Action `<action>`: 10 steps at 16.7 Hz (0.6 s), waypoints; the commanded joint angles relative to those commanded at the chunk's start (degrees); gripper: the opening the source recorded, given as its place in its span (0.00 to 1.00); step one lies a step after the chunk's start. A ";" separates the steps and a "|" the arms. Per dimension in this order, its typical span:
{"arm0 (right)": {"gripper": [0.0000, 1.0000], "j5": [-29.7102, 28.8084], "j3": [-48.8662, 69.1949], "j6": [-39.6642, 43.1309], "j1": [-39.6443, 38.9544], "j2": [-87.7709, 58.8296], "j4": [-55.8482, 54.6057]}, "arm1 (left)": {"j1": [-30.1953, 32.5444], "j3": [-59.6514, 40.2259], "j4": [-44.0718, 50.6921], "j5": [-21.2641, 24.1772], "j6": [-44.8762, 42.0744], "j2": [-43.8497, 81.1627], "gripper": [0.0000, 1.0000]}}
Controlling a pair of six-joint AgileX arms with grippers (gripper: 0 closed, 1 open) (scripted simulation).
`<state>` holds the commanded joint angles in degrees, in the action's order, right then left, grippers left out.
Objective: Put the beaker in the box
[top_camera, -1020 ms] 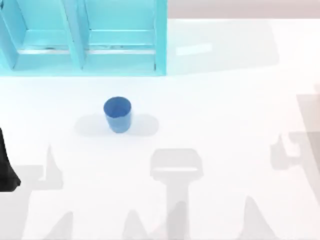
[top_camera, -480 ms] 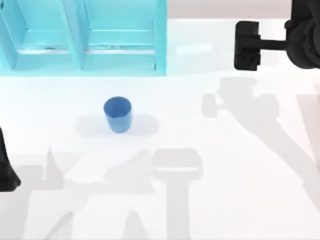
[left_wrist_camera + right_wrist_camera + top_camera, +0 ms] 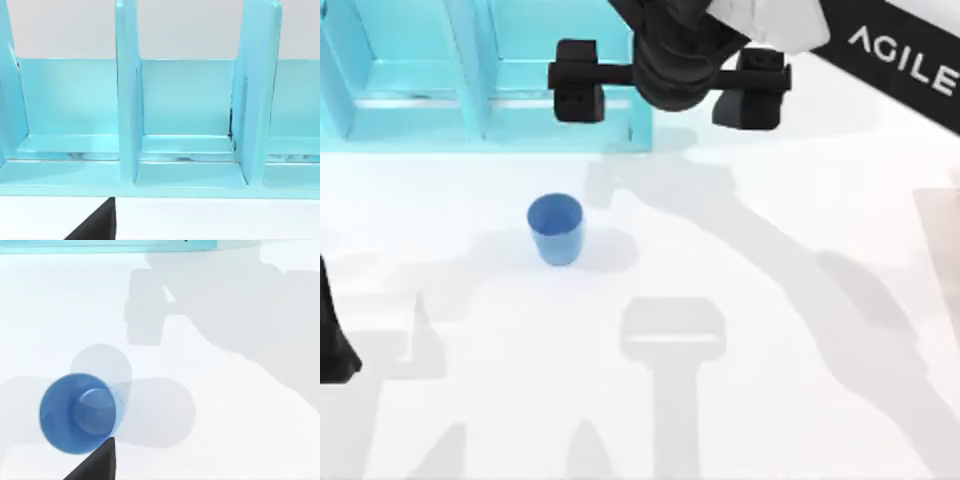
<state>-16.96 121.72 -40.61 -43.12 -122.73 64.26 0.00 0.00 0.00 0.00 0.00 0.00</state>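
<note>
The beaker (image 3: 556, 228) is a small blue cup standing upright on the white table, in front of the cyan box (image 3: 420, 140). My right gripper (image 3: 665, 88) hangs high over the box's right end, behind and to the right of the beaker, open with nothing in it. The right wrist view looks down on the beaker (image 3: 80, 412), its hollow showing, with a dark fingertip (image 3: 97, 465) just beside it in the picture. My left arm (image 3: 330, 335) stays parked at the table's left edge. The left wrist view faces the box (image 3: 127, 100) and its upright dividers.
The box stands along the back left of the table, split into several compartments by tall walls. The right arm's link (image 3: 900, 60) crosses the back right corner. White table surface stretches in front of and to the right of the beaker.
The right arm has swept in from the right edge toward the left, ending over the box's right end. The beaker and the left arm have not moved.
</note>
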 joint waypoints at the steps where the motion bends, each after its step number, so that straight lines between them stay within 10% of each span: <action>1: 1.00 -0.32 4.39 -1.52 -1.20 -3.90 1.98 | 0.00 0.00 0.00 0.00 0.00 0.00 1.00; 10: 1.00 -1.12 24.24 -8.51 -6.86 -22.63 11.55 | 0.00 0.00 0.00 0.00 0.00 0.00 1.00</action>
<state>-18.09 145.96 -49.12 -49.98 -145.36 75.82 0.00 0.00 0.00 0.00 0.00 0.00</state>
